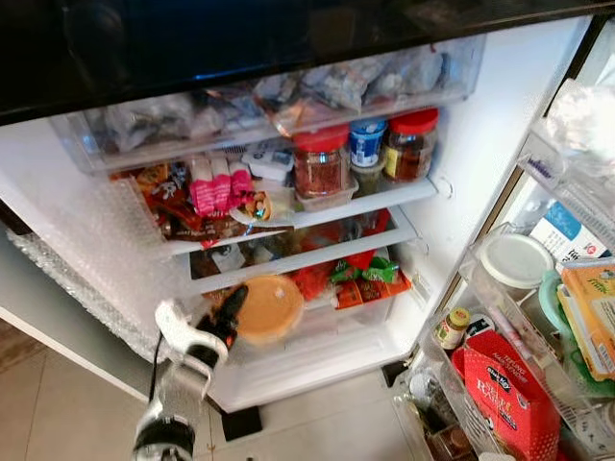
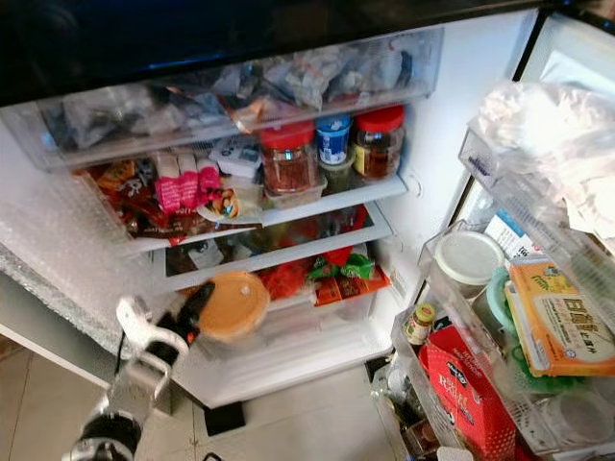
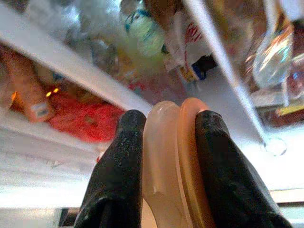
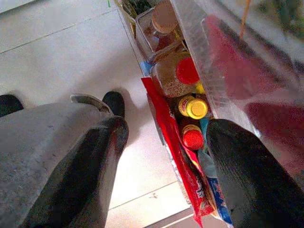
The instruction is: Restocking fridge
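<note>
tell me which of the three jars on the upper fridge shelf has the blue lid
The middle jar, small with a white body, set between the two red-lidded jars: the bigger one on its left, the darker one on its right.

The left arm [image 1: 171, 403] is silver metal with a black ring near its lower end and a thin black cable along its left side. Its white wrist bracket leads to the left gripper [image 1: 231, 309], two long matte black fingers [image 3: 116, 180]. The right gripper [image 4: 161, 156] has similar rounded black fingers.

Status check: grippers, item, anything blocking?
Left gripper shut on orange-lidded container, at the lower fridge shelf. Right gripper open, idle by door bins. Red and green packets crowd the shelf.
</note>
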Robot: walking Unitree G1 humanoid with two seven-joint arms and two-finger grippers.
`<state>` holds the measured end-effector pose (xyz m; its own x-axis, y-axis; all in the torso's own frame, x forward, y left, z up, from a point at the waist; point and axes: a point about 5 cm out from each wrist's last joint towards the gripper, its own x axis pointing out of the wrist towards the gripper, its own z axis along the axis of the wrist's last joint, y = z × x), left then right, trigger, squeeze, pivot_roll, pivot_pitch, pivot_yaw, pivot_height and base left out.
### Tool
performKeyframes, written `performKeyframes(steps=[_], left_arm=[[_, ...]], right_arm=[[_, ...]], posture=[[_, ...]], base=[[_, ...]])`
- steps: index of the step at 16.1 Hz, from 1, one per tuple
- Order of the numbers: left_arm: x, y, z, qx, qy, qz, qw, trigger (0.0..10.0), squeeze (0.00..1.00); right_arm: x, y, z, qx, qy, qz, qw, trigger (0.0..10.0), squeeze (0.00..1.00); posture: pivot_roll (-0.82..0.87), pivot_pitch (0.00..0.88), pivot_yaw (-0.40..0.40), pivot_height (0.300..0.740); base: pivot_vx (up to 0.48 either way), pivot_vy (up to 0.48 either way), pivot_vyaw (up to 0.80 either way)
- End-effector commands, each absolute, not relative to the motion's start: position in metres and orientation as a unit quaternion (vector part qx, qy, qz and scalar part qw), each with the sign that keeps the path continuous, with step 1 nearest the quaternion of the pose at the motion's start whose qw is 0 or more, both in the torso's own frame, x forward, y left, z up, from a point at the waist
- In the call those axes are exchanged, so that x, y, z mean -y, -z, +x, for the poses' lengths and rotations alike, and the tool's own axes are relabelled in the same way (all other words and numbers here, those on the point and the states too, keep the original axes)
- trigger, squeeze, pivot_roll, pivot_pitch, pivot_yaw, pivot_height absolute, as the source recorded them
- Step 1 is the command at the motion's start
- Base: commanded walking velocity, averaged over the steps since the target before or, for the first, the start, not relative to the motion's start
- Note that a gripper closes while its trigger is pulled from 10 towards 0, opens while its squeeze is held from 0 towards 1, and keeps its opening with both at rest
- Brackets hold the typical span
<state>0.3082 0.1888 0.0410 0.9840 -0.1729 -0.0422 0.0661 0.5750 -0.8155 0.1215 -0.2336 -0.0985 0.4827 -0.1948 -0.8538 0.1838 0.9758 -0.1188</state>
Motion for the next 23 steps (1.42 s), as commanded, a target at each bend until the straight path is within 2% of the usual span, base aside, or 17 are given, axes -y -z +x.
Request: performKeyframes(steps=[1,6,14,19,23], left_arm=[[-0.193,-0.047,0.311,-0.048,0.066,-0.46,0.884,10.0,0.0],[-0.193,-0.057,0.32,-0.042,0.076,-0.456,0.886,10.0,0.0],[-0.185,-0.066,0.328,-0.042,0.095,-0.449,0.888,10.0,0.0],[-0.182,-0.064,0.327,-0.048,0.102,-0.445,0.888,10.0,0.0],[-0.18,-0.064,0.328,-0.048,0.103,-0.444,0.889,10.0,0.0]], right_arm=[[0.232,0.099,0.122,-0.496,0.109,-0.006,0.861,10.0,0.0],[0.231,0.097,0.13,-0.495,0.095,-0.019,0.863,10.0,0.0],[0.23,0.096,0.132,-0.5,0.082,-0.032,0.862,10.0,0.0],[0.23,0.096,0.133,-0.497,0.074,-0.033,0.864,10.0,0.0],[0.231,0.096,0.133,-0.501,0.055,-0.057,0.862,10.0,0.0]], posture=[[-0.07,0.13,0.054,0.74],[-0.05,0.092,0.064,0.74],[-0.05,0.086,0.071,0.74],[-0.05,0.086,0.071,0.707],[-0.05,0.08,0.069,0.707]], base=[[0.0,0.0,0.0],[0.0,0.0,0.0],[0.0,0.0,0.0],[0.0,0.0,0.0],[0.0,0.0,0.0]])
